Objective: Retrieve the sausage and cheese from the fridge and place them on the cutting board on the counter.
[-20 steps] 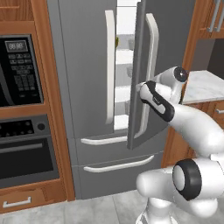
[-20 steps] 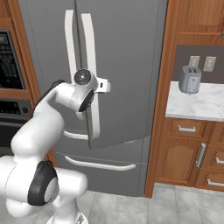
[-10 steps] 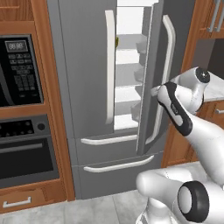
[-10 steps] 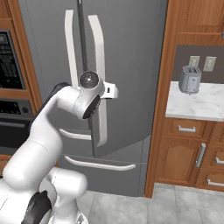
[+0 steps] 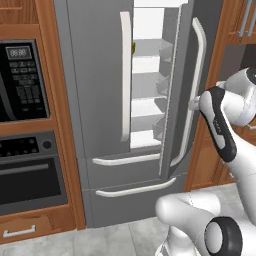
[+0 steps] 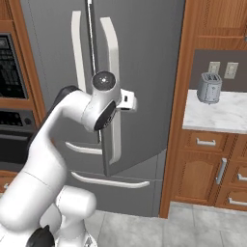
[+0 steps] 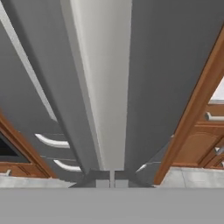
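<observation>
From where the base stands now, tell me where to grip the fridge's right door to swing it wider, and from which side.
Grip the right door's long pale handle around mid-height, where the pincer sits shut now. It is a slim vertical bar standing off the door face, so close across it from the front. The fridge door stands partly open, hinged at its right edge, so pull outward and to the right.

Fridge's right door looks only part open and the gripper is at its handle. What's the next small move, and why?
Probably keep swinging the right door wider. The gripper sits shut at the door's handle, and the gap so far shows only a narrow strip of white shelves, likely too tight for the arm to reach inside the fridge.
</observation>
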You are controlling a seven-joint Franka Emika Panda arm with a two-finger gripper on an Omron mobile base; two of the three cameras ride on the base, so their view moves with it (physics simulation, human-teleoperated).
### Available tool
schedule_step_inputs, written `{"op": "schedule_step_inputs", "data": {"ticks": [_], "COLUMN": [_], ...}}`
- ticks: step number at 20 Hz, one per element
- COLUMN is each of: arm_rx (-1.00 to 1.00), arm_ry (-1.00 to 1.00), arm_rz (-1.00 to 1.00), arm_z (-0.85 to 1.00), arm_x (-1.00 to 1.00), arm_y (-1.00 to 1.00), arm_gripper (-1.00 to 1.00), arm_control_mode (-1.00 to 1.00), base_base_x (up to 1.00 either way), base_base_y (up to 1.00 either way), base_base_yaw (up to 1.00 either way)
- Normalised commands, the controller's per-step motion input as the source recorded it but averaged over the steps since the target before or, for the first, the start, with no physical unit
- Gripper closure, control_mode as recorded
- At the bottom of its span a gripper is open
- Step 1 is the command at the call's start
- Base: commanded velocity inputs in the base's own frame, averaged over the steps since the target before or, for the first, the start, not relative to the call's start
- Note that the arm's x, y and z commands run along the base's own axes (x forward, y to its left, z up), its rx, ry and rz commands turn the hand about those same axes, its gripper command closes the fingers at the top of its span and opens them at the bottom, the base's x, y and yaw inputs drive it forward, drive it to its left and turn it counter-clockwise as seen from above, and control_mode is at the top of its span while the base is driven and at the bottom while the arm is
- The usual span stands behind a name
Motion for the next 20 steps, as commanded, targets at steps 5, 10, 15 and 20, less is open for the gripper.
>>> {"op": "schedule_step_inputs", "data": {"ticks": [5,10,15,20], "arm_rx": [0.01,0.06,0.01,0.04], "arm_ry": [0.03,0.00,0.15,0.17], "arm_rz": [0.00,-0.02,0.00,-0.12], "arm_z": [-0.01,0.00,0.00,0.02], "arm_x": [-0.51,-0.40,-0.13,0.04], "arm_y": [0.07,0.41,0.63,0.63], "arm_gripper": [-1.00,-1.00,-1.00,-1.00], "arm_control_mode": [-1.00,-1.00,-1.00,-1.00], "base_base_x": [0.00,0.00,0.00,0.00], "base_base_y": [0.00,0.00,0.00,0.00], "base_base_yaw": [0.00,0.00,0.00,0.00]}}
